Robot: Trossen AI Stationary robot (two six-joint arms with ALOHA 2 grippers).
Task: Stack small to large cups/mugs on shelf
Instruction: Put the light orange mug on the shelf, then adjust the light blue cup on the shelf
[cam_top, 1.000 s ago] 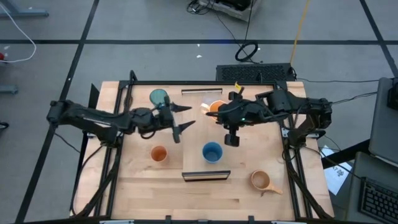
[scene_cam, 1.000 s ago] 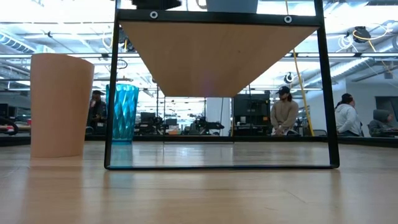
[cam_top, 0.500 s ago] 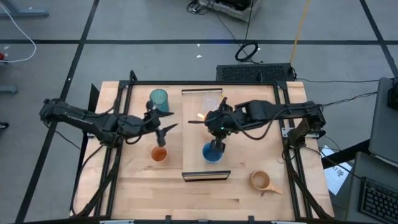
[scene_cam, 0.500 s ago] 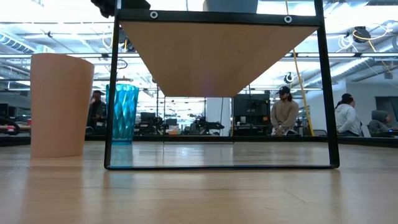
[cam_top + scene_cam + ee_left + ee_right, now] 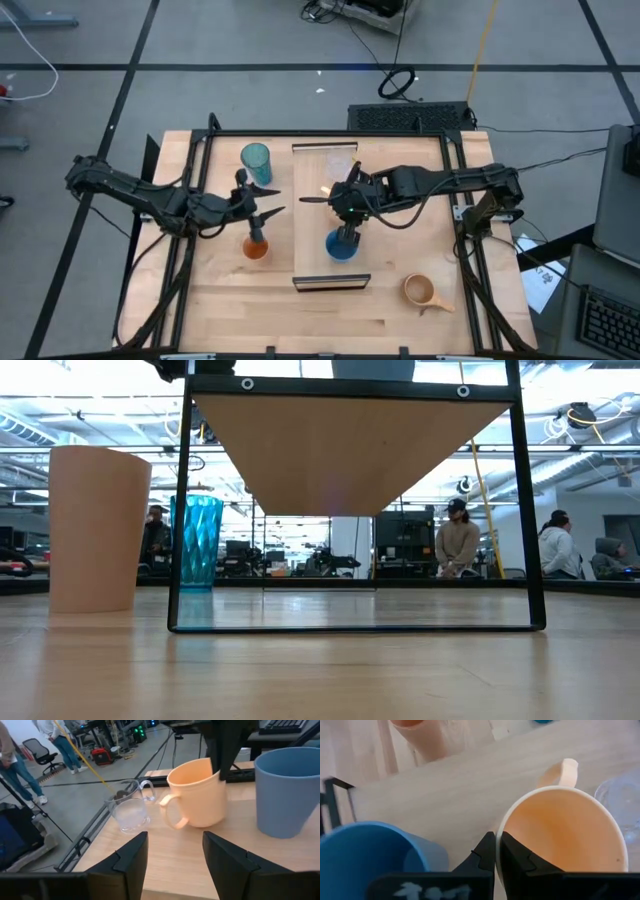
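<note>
Left pincer [image 5: 262,215] lower — over empty small orange cup [image 5: 256,247].

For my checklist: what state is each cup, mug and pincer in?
left pincer, open, over small orange cup
right pincer, shut, holding rim of orange mug
small orange cup, upright on table
teal tumbler, upright on table
tan mug, upright on table
blue cup, upright on shelf
orange mug, upright on shelf
clear glass cup, upright on shelf
</note>
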